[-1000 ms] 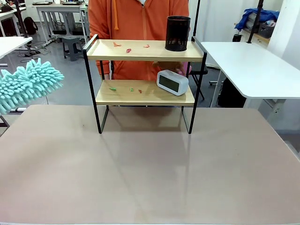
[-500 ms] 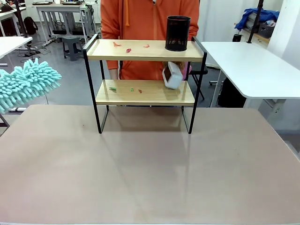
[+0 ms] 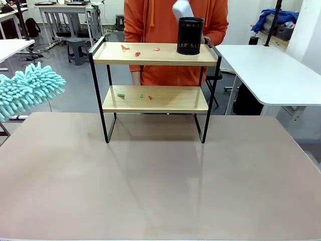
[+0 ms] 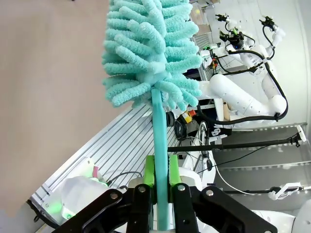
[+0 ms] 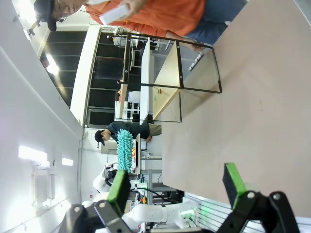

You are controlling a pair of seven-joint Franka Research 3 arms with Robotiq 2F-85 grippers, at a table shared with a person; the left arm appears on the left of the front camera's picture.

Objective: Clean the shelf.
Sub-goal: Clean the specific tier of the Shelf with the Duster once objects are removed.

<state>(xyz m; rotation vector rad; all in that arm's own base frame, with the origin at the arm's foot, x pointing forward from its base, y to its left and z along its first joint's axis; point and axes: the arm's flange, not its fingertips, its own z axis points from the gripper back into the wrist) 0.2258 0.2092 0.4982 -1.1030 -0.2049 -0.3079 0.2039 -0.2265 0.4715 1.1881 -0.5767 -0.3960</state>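
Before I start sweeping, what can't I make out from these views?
- Front view: the white object that the person holds up is motion-blurred, so I cannot tell what it is.
- Front view: the scraps on both boards of the shelf are too small to identify.
- Front view: the black mesh cup hides its inside behind its own wall.
- Front view: the duster is cut off by the left edge, handle unseen.

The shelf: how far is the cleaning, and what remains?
Done: the left gripper is shut on the teal duster, and the lower board carries just scraps. In hand: the person holds a white object above the black cup. Left: the duster hangs clear of the shelf; scraps lie on both boards.
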